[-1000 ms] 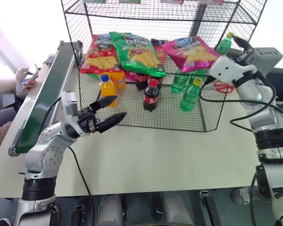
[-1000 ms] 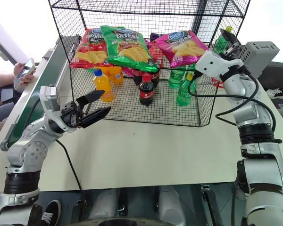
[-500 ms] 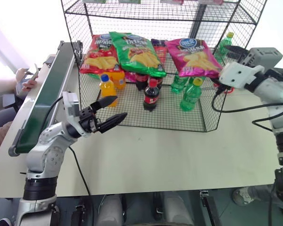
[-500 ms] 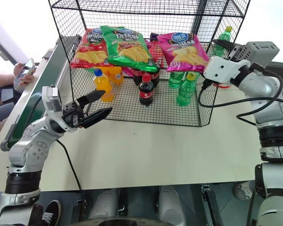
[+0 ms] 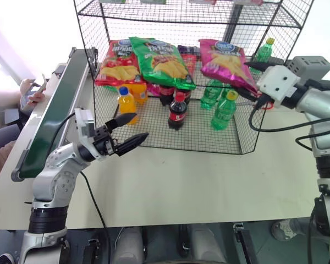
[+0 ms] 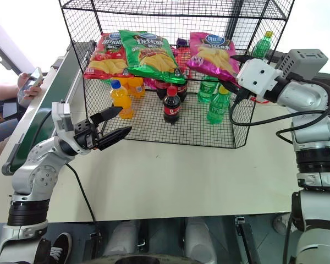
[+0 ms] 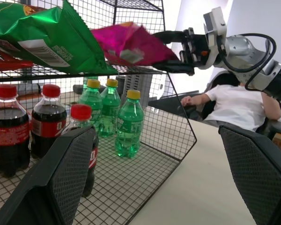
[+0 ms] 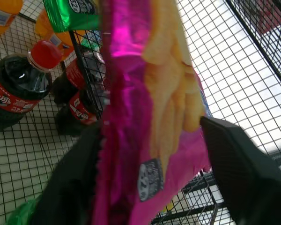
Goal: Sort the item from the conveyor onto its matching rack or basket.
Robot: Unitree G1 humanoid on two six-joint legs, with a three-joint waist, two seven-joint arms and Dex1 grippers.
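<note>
The item, a magenta-pink crisp bag (image 5: 223, 60), lies tilted on the middle tier of the black wire rack (image 5: 236, 137), at its right end. My right gripper (image 5: 250, 80) reaches in from the right and is closing on the bag's near corner. In the right wrist view the bag (image 8: 145, 93) sits between both fingers. My left gripper (image 5: 138, 125) hovers open and empty over the table, in front of the rack's lower left. The dark green conveyor (image 5: 55, 115) runs along the left side with nothing on its belt.
A red bag (image 5: 116, 63) and a green bag (image 5: 159, 60) lie on the same tier. Below stand orange (image 5: 125, 102), cola (image 5: 177, 110) and green (image 5: 223, 110) bottles. A person's hand with a phone (image 5: 33, 91) is left of the conveyor; another person (image 7: 234, 103) sits beyond the rack.
My right gripper has swung round, drawn back a little and begun closing on the pink bag, which has shifted and tipped up on the tier. The left arm has kept still.
</note>
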